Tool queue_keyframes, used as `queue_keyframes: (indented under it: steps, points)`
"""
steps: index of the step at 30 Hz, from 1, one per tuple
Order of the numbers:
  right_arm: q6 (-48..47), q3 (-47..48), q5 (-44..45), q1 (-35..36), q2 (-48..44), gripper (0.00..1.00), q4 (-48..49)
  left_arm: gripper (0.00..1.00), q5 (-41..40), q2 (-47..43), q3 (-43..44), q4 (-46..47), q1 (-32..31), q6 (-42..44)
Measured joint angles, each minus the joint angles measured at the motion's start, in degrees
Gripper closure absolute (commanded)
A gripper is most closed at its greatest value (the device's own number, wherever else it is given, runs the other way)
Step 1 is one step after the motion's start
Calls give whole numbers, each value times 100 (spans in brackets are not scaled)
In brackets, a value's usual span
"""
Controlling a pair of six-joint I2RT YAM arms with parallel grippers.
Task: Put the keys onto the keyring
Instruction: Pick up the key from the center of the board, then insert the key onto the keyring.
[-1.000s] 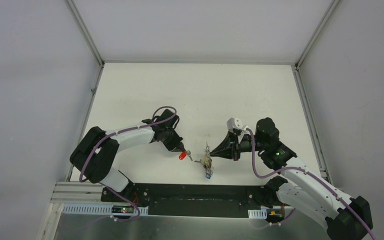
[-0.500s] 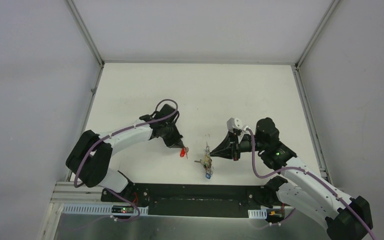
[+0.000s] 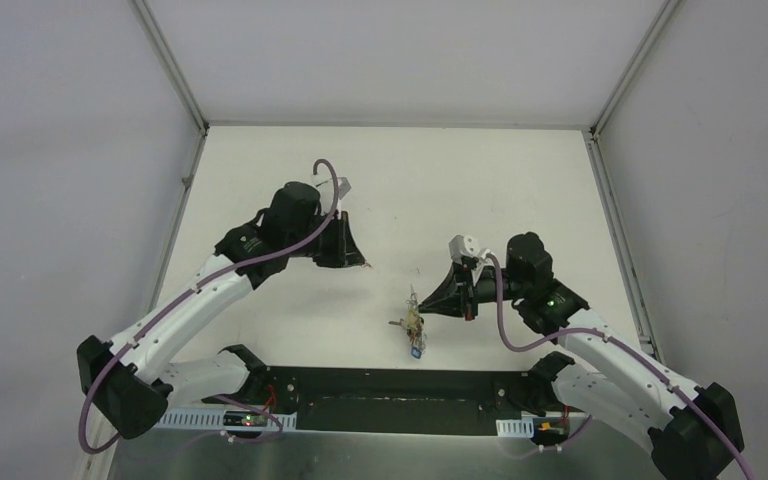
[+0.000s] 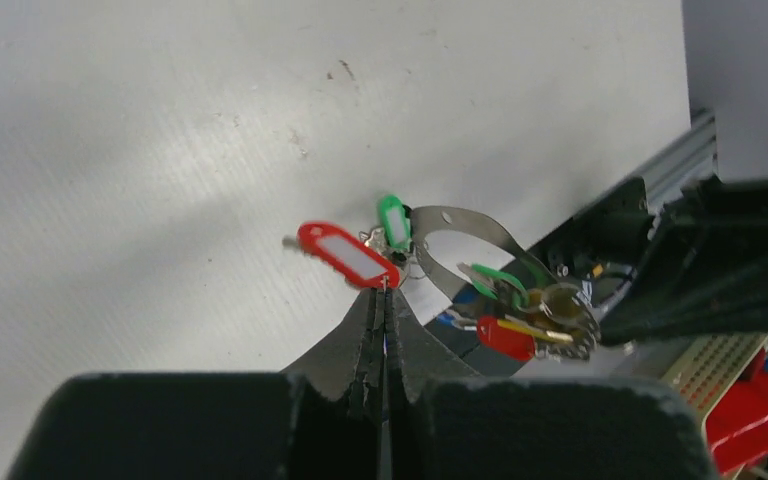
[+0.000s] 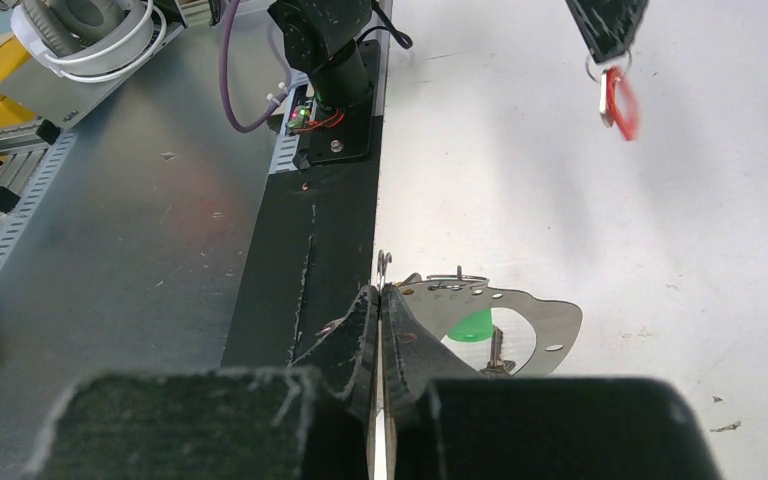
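A white matte tabletop (image 3: 440,190) carries a few small dark specks. Silver aluminium rails (image 3: 172,70) frame it, with plain grey wall panels (image 3: 60,150) beyond. A flat black plate (image 3: 400,400) lies along its near edge, beside a brushed grey metal sheet (image 5: 110,230). What may be white-and-grey headphones (image 5: 85,25) show in the right wrist view's top left corner.

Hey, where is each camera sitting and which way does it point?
Top external: above and behind, looking down at the table; both arms show.
Left wrist: behind the left hand, facing its red key and the keyring.
Right wrist: behind the right hand gripping the keyring, facing the left hand.
Both wrist views share the keyring and red key.
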Motion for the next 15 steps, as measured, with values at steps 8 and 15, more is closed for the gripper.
queue_keyframes:
  steps: [8,15]
  points:
    - [-275,374,-90,0,280,100,-205,100,1016,-588,251,-81,-299,1137]
    - [-442,435,-186,13,339,100,-201,100,1484,-492,483,-85,-997,1235]
